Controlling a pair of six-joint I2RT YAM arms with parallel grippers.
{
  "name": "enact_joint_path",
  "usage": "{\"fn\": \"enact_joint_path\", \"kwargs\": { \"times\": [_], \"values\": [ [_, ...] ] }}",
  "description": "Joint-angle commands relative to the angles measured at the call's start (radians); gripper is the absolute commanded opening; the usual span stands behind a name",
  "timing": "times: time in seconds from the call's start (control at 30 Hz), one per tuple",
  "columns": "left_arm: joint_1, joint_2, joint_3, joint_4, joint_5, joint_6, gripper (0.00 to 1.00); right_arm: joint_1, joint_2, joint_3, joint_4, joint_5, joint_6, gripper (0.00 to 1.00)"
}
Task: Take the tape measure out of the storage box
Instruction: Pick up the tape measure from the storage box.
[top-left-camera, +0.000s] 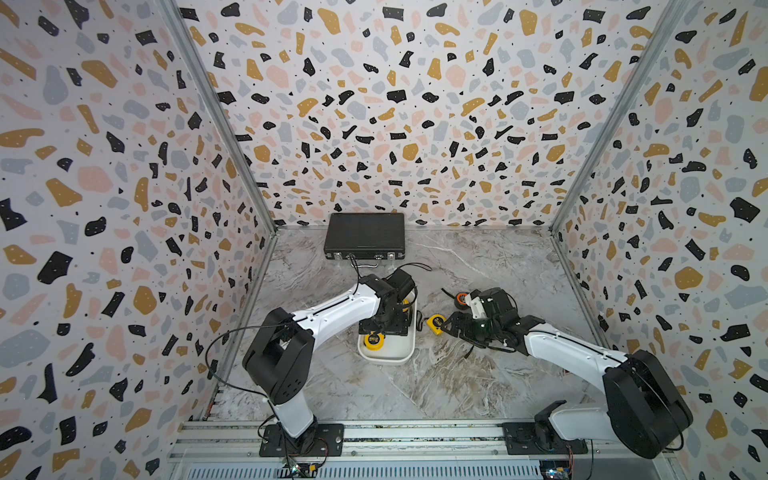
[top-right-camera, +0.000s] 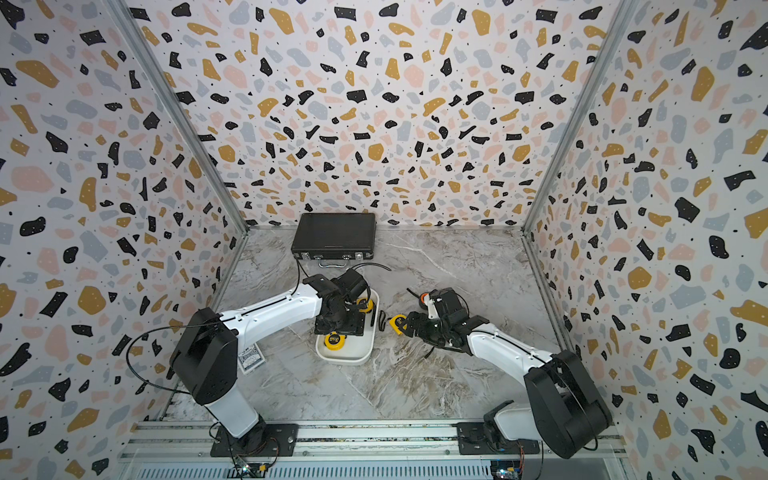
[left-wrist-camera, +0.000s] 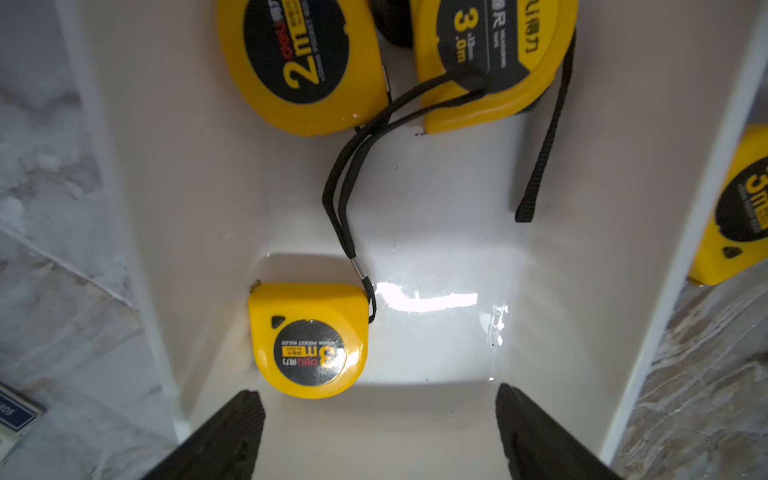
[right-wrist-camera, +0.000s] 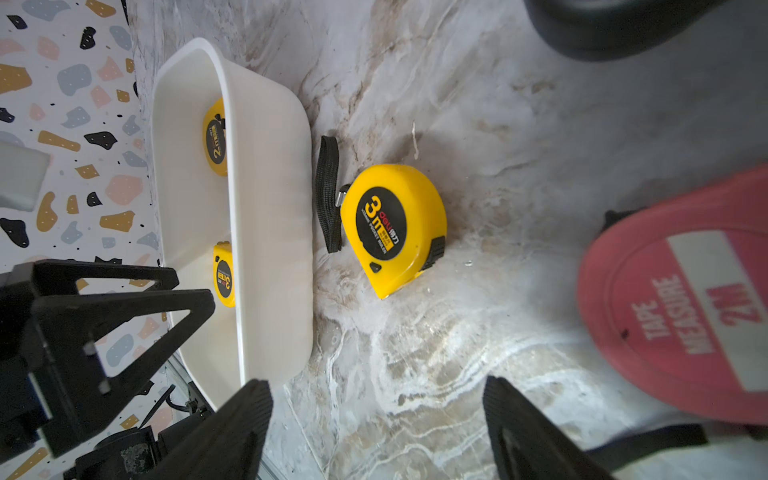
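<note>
My left gripper (left-wrist-camera: 380, 432) hovers inside storage box (left-wrist-camera: 582, 208), jaws apart, small 3m tape measure (left-wrist-camera: 308, 338) ahead. Right gripper (right-wrist-camera: 376, 432) spread, empty.

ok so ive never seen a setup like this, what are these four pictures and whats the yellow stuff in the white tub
These are two robot arms bolted to a rail at the table's near edge, each ending in a two-fingered gripper. Both top views look down on the whole marble table. The other two come from cameras on the arms' wrists.

The left gripper hangs open over the storage box, holding nothing. Inside lie three yellow tape measures; the nearest to it is the small 3m tape measure.

The right gripper is also open and empty. Beside the tub, on the table, lies another yellow tape measure, with a red tape measure close by. A black briefcase sits at the back.
</note>
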Motion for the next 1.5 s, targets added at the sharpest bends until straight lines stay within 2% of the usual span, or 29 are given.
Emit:
{"fn": "enact_joint_path", "kwargs": {
  "times": [0.0,0.23,0.73,1.17,1.47],
  "values": [
    [0.002,0.012,-0.032,-0.003,-0.038,0.013,0.91,-0.001,-0.015,-0.014,0.013,-0.006,0.003,0.86],
    [-0.02,0.031,-0.07,0.02,-0.12,-0.005,0.9,-0.003,-0.001,-0.028,0.044,-0.018,0.014,0.87],
    [-0.07,0.102,-0.043,0.0,-0.234,-0.035,0.92,-0.021,0.029,-0.053,0.114,-0.047,0.017,0.87],
    [-0.071,0.139,-0.026,0.006,-0.217,-0.046,0.92,-0.034,0.042,-0.047,0.116,-0.059,0.006,0.88],
    [-0.072,0.085,-0.035,0.002,-0.224,-0.075,0.91,-0.038,0.039,-0.047,0.113,-0.058,0.005,0.88]
  ]
}}
